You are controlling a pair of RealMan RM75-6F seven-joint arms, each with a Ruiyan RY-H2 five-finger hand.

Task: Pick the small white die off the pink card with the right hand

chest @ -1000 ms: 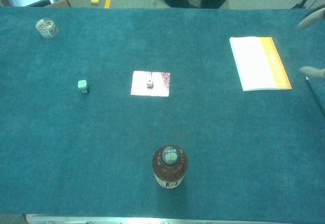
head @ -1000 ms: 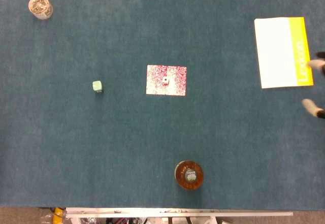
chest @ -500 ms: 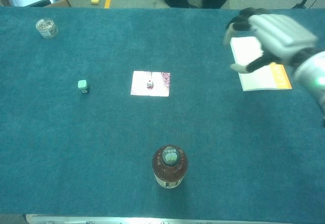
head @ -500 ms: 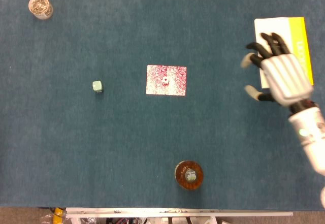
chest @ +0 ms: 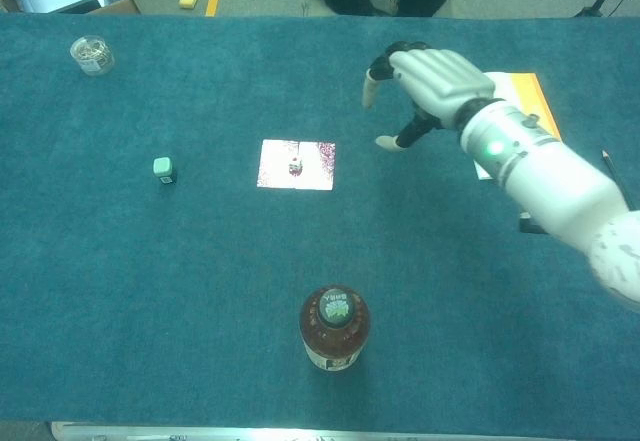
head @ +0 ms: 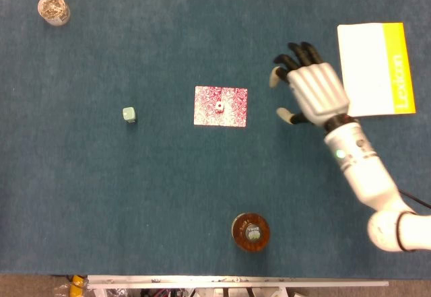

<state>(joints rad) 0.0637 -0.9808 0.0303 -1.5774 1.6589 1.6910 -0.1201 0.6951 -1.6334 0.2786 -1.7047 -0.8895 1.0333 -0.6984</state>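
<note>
White right hand (head: 315,93) now closing on the pink card (head: 221,106), fingers spread and holding nothing.
A second ago only its fingertips showed at the right edge of the desk (head: 168,196); half a second ago it hung over the white-and-yellow booklet (head: 374,68); now it sits between booklet and card, near the card's right edge but not over it. The reach looks about half done, with descent and pinch to come. The small white die (head: 219,106) sits untouched near the card's middle, a tiny pale cube with a reddish dot on top, the patterned pink card lying flat under it. The left hand is out of sight.
</note>
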